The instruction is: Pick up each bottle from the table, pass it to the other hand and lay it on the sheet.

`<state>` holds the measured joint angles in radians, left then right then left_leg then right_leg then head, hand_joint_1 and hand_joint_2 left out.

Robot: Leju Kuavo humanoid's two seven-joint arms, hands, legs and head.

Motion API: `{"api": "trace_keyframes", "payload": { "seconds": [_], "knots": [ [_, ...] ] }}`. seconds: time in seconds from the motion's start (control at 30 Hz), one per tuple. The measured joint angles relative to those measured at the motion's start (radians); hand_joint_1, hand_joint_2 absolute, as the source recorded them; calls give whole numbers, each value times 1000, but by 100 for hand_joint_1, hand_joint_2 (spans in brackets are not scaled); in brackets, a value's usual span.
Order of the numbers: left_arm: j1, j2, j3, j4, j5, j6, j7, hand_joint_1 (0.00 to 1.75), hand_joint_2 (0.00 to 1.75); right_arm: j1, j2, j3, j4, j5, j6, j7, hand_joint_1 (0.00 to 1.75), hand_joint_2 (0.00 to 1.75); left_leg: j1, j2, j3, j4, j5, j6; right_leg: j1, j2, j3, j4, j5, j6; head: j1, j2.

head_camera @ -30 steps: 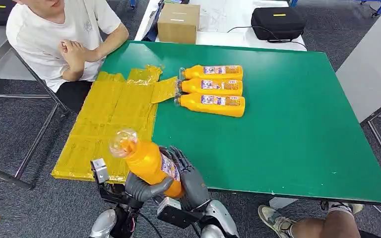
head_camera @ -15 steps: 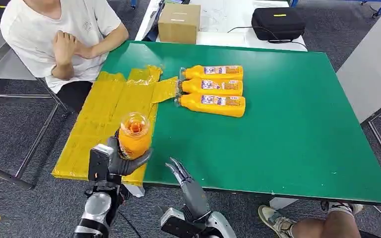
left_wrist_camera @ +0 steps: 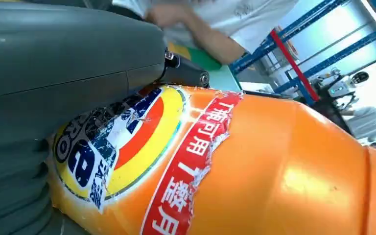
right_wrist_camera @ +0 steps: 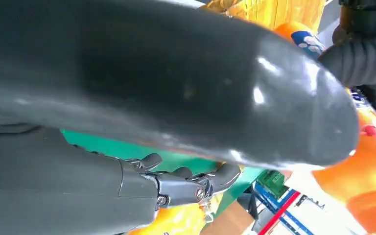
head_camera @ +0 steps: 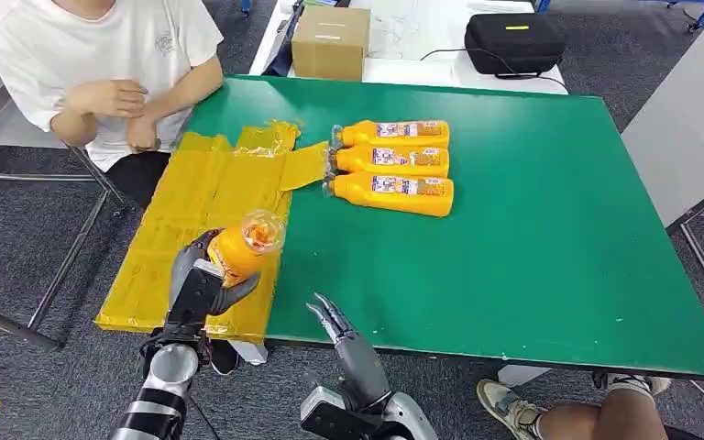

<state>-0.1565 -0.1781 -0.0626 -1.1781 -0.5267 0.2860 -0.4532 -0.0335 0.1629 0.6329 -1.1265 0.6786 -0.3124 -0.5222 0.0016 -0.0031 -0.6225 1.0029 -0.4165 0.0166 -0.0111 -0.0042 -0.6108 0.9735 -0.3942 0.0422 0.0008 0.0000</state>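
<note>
Head view: handover judged complete for current bottle (head_camera: 241,249). Held in left hand (head_camera: 203,280), fingers wrapped round lower body, clear cap end tipped up and away from robot. Poised above near end of yellow sheet (head_camera: 203,225), close to sheet's edge that borders bare green table (head_camera: 532,229). Not yet laid down; contact with sheet not evident.

Right hand (head_camera: 337,323) at near table edge, empty, fingers apart and extended, well clear of bottle.

Three more bottles (head_camera: 392,168) lying side by side toward far middle of table, touching or nearly so, caps pointing at sheet's far corner flap. None on sheet proper, though caps just meet the flap. Judgement: none placed so far, one in transit, three untouched; most of task remaining. Next step likely lowering and laying held bottle flat on sheet.

Left wrist view: bottle (left_wrist_camera: 254,171) close up. Orange opaque plastic, glossy highlight on shoulder. Round label with blue, red and yellow print, edges scuffed and peeling; red diagonal band with white characters, also torn at margins. Grey thumb pressed across label top. No visible dent in body; grip judged firm.

Right wrist view: own thumb large in foreground, darker fingers (right_wrist_camera: 191,181) spread over green surface, nothing between them.

Seated person (head_camera: 101,64) at far left corner of table, hands (head_camera: 119,101) off the sheet.
</note>
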Motion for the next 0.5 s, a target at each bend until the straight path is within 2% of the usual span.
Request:
{"api": "trace_keyframes", "payload": {
  "seconds": [0.27, 0.5],
  "knots": [
    [-105, 70, 0, 210, -302, 90, 69, 175, 175, -5, -7, -2, 1, -18, 35, -31, 0, 0, 0, 0, 0, 0, 1, 0, 0, 0, 0, 0, 0, 0, 0, 0],
    [-254, 128, -55, 453, -547, 47, 163, 175, 175, -25, -13, -3, 11, -19, 67, -39, 0, 0, 0, 0, 2, 0, 1, 0, 0, 0, 2, 0, 0, 0, 0, 0]
  ]
}}
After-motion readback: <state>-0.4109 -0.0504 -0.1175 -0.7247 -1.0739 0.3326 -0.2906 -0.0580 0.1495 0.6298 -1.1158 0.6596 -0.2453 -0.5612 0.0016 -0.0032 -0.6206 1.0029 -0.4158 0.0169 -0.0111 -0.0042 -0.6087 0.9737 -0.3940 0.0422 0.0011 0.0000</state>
